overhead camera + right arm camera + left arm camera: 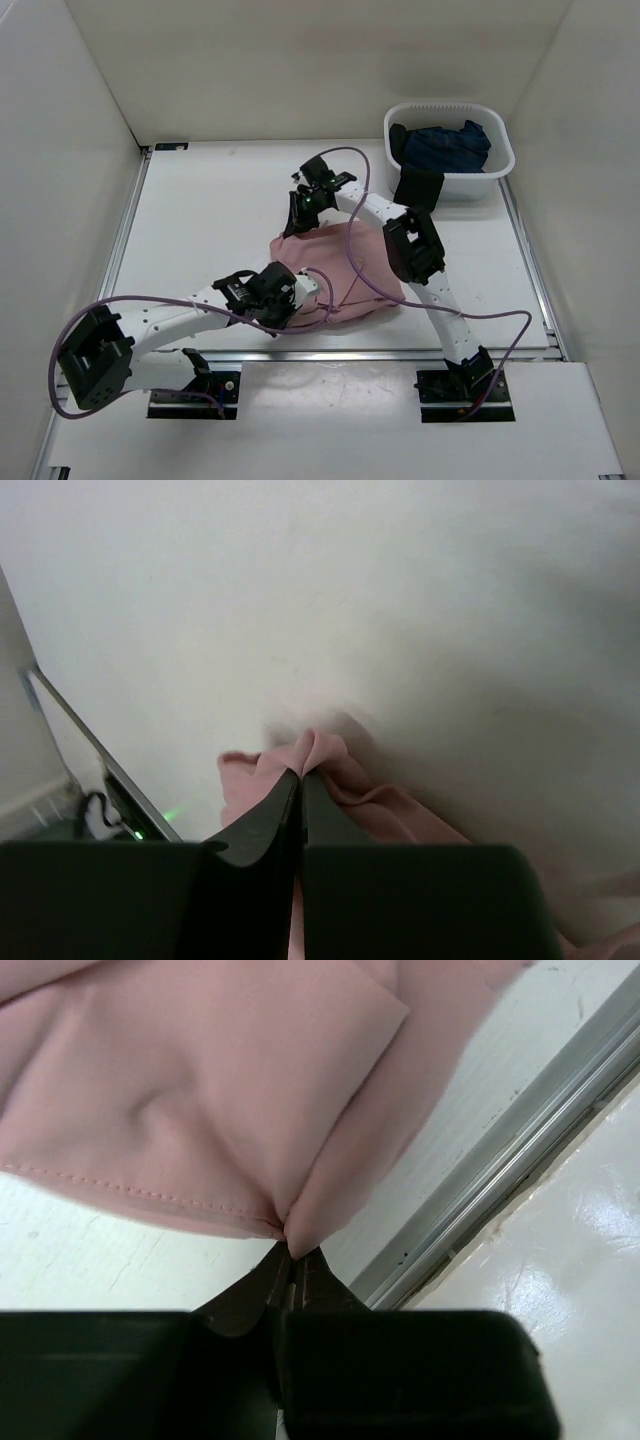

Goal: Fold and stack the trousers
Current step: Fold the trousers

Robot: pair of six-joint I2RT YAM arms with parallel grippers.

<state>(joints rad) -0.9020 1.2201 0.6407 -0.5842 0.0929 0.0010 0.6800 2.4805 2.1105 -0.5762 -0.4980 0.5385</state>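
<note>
The dusty-pink trousers (350,270) lie bunched in a rough heap at the middle of the white table, between my two arms. At the heap's near left edge, my left gripper (296,303) is shut on a pinch of the fabric. The left wrist view shows its tips (290,1252) closed on a stitched hem corner of the trousers (220,1090). At the far left corner of the heap, my right gripper (299,219) is shut on a small raised fold. In the right wrist view its tips (303,773) meet on the pink cloth (400,805).
A white basket (500,150) stands at the back right. It holds a dark navy garment (445,145), and a black garment (417,188) hangs over its front rim. An aluminium rail (500,1170) runs along the table's near edge, close to my left gripper.
</note>
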